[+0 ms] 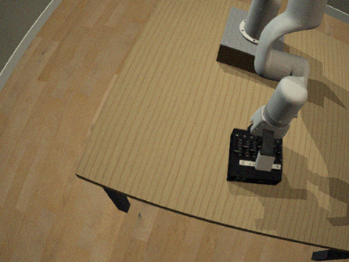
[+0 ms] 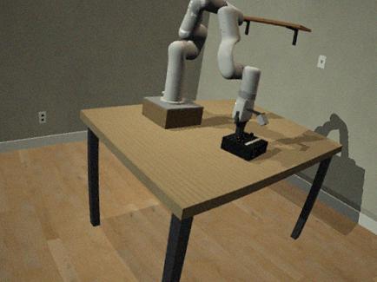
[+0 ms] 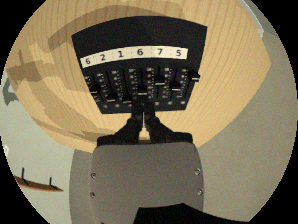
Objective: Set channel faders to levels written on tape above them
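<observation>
The black lighting desk (image 1: 253, 175) (image 2: 244, 146) (image 3: 140, 35) stands flat on the table, right of the middle. A white tape strip (image 3: 133, 55) across it reads 6 2 1 6 7 5. Below the tape run several faders with dark caps at differing heights. My gripper (image 3: 143, 101) (image 2: 240, 132) is shut, with nothing between the fingers. Its tips press down at the near end of a middle fader slot, beside a fader cap (image 3: 143, 95). In the top view the wrist and the camera block hide part of the desk.
The arm's base sits on a block (image 1: 236, 38) (image 2: 171, 112) at the back of the wooden table (image 1: 173, 118) (image 2: 174, 160). A wall shelf (image 2: 275, 24) hangs high behind the arm. The table edge runs close to the near side of the desk.
</observation>
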Motion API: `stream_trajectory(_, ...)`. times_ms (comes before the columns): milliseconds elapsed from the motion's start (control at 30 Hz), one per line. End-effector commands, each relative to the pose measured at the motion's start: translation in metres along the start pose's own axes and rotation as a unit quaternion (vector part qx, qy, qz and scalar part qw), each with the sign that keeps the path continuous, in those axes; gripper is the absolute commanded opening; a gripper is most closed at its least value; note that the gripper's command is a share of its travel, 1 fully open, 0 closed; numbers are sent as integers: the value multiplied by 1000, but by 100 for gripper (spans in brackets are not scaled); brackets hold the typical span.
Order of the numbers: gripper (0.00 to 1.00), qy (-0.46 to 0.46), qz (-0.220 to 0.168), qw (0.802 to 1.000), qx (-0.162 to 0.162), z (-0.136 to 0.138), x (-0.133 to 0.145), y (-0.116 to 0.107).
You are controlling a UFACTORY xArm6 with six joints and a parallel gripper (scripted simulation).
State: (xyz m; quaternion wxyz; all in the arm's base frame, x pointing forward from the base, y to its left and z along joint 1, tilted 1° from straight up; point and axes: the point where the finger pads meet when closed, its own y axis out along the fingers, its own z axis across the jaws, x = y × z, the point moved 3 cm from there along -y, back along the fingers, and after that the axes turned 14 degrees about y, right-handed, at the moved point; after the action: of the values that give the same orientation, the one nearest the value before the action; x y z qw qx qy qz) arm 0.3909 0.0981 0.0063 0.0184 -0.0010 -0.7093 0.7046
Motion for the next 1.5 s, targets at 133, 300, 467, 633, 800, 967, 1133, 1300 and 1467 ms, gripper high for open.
stream_trajectory(133, 0, 0, 2, 1000, -1, -1, -6, -1)
stream_trajectory(300, 0, 0, 2, 1000, -1, -2, -7, -1)
stream_trajectory(467, 0, 0, 2, 1000, -1, -2, -8, -1)
stream_trajectory(633, 0, 0, 2, 1000, -1, -2, -10, -1)
stream_trajectory(800, 0, 0, 2, 1000, -1, -3, -10, -1)
stream_trajectory(967, 0, 0, 2, 1000, -1, -3, -10, -1)
stream_trajectory(1133, 0, 0, 2, 1000, -1, -3, -11, -1)
stream_trajectory(1300, 0, 0, 2, 1000, -1, -3, -11, -1)
stream_trajectory(1467, 0, 0, 2, 1000, -1, -3, -11, -1)
